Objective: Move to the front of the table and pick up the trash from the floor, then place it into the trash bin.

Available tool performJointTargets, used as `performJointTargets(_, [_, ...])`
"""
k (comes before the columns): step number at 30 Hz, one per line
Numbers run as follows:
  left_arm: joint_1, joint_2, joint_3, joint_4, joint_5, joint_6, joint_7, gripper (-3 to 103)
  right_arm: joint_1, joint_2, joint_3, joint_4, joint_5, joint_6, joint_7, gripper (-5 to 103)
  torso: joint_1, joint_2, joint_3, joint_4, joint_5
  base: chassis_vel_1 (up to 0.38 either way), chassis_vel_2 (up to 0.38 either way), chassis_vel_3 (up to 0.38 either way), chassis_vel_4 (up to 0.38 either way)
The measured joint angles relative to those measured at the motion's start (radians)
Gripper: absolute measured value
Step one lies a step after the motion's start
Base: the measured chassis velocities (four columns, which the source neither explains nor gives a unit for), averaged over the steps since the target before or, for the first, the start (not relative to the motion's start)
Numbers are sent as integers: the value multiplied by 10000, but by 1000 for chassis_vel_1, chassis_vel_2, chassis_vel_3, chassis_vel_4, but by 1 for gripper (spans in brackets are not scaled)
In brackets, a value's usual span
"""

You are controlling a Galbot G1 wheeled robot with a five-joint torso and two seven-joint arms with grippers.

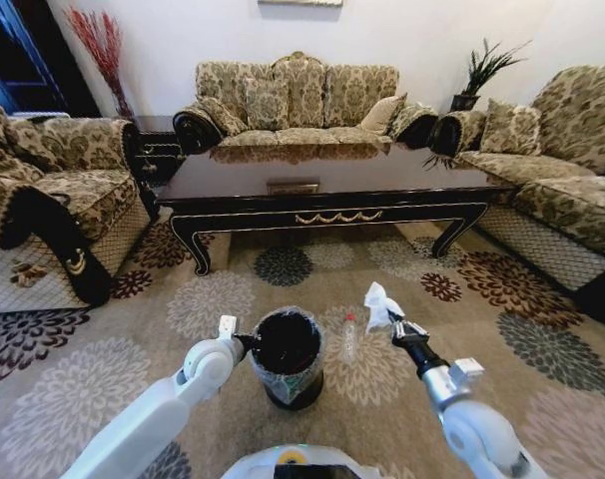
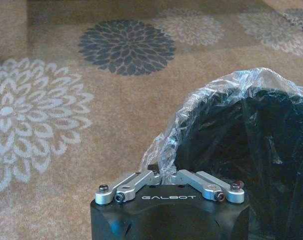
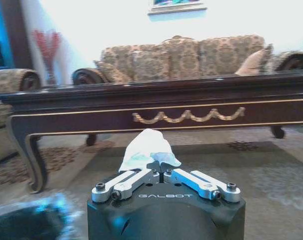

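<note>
The black trash bin [image 1: 288,356] with its crinkly plastic liner stands on the patterned floor [image 1: 103,379] just in front of me. My left gripper [image 1: 246,342] is shut on the bin's rim and liner; in the left wrist view the left gripper [image 2: 160,173] pinches the bag edge of the trash bin [image 2: 251,150]. My right gripper [image 1: 394,325] hangs to the right of the bin, shut on a crumpled white paper piece of trash [image 1: 380,303]. The right wrist view shows the right gripper [image 3: 159,170] holding that paper [image 3: 149,149], with the dark table [image 3: 166,102] beyond. A small pale bottle [image 1: 349,337] lies on the carpet between bin and right gripper.
The dark-brown table [image 1: 332,190] spans the middle ahead. Patterned sofas stand at the left [image 1: 53,190], behind the table [image 1: 298,105] and at the right [image 1: 552,180]. A potted plant [image 1: 477,80] sits at the back right. Open carpet lies between the table and me.
</note>
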Motion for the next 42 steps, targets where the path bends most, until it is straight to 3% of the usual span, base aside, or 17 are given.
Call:
performJointTargets(6, [-637,-110,577,542,46,-52,69,3,-845,79,-315,934,-741,15,-274,0,0,0,1,4,3,0,0,0,0])
performJointTargets(9, [-1696,-535,1765,889,-41,-107,-160,3,-1198,57,-334,1465,-821,4,-381,0,0,-1,1,-2,-1,0,0,0,0])
performJointTargets(15, [-3048,-1076,3128,1262,-431,-102,-433,3,-1255,-51,-194,1782,-740,-134,-385,0,0,0,2,-3,2,0,0,0,0])
performJointTargets(22, [-3637,-1245,3706,1371,-697,-61,-530,3,-1476,56,-274,1667,-1009,-124,-473,0,0,0,2,-1,2,0,0,0,0])
performJointTargets(31, [-3682,-1457,3802,1310,-778,3,-599,3,-1845,203,-599,1152,-2517,-74,-632,1,0,0,1,-1,1,0,0,0,0])
performJointTargets(33, [-3614,-1493,3797,1311,-724,8,-613,3,-1905,222,-630,1099,-2692,-69,-649,5,0,0,1,0,2,0,0,0,0])
performJointTargets(36, [-3518,-1531,3788,1309,-640,12,-617,3,-1969,226,-636,1001,-2961,-70,-649,22,1,0,2,-1,1,0,0,0,0])
performJointTargets(39, [-3409,-1562,3664,1307,-598,15,-620,3,-2009,226,-634,960,-2999,-70,-647,27,0,0,1,-1,1,0,0,0,0])
performJointTargets(42, [-3388,-1551,3615,1307,-585,17,-621,3,-2035,230,-639,982,-2998,-72,-657,44,0,-1,1,0,1,0,0,0,0])
